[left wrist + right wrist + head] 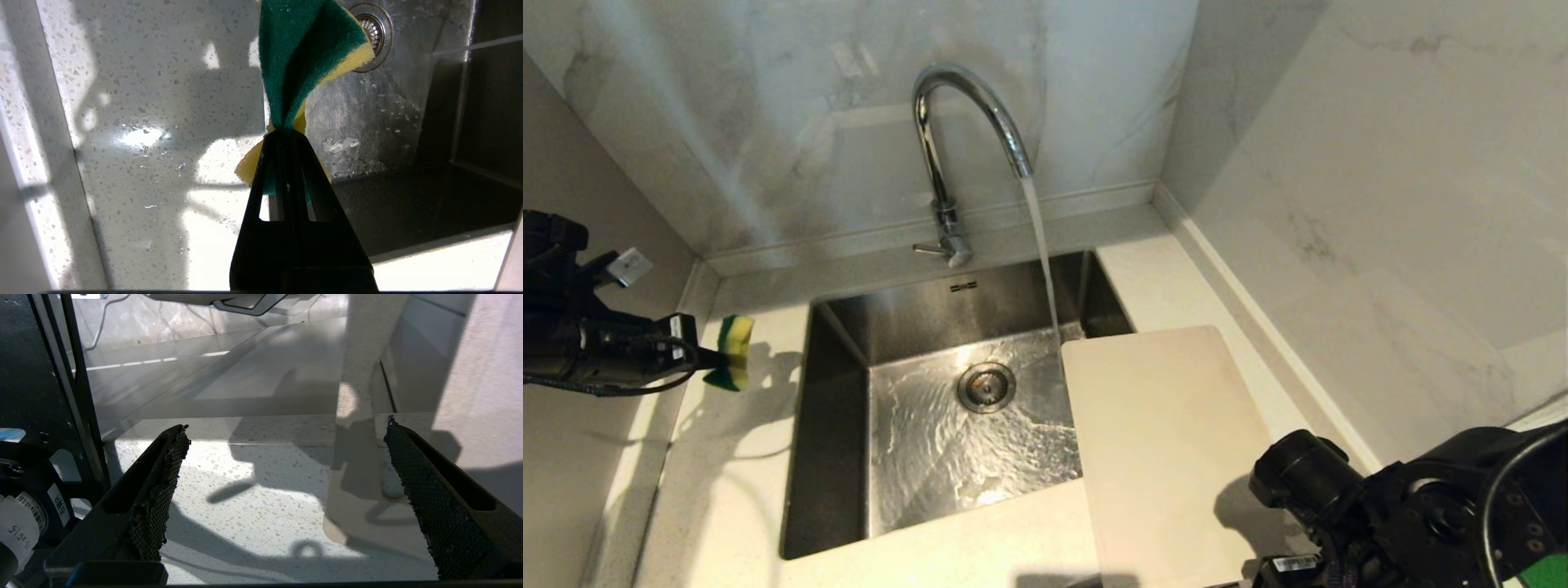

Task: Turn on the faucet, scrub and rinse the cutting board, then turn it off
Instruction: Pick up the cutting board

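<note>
Water pours from the chrome faucet point(947, 147) into the steel sink point(829, 425); its thin lever point(929, 248) sticks out at the base. The cream cutting board point(1160, 441) lies flat on the counter right of the sink, its left edge over the basin. My left gripper point(719, 357) hovers over the counter left of the sink, shut on a green-yellow sponge point(734, 353); in the left wrist view the sponge point(302, 53) is pinched and folded at the gripper point(286, 132). My right gripper point(286, 430) is open just above the counter, with the board's handle-slot end point(355, 506) between its fingers, untouched.
Marble walls close the corner behind and right of the sink. The right arm point(1405, 506) fills the near right corner of the head view. The drain point(986, 386) sits mid-basin under rippling water. Speckled counter point(719, 490) runs along the sink's left and front.
</note>
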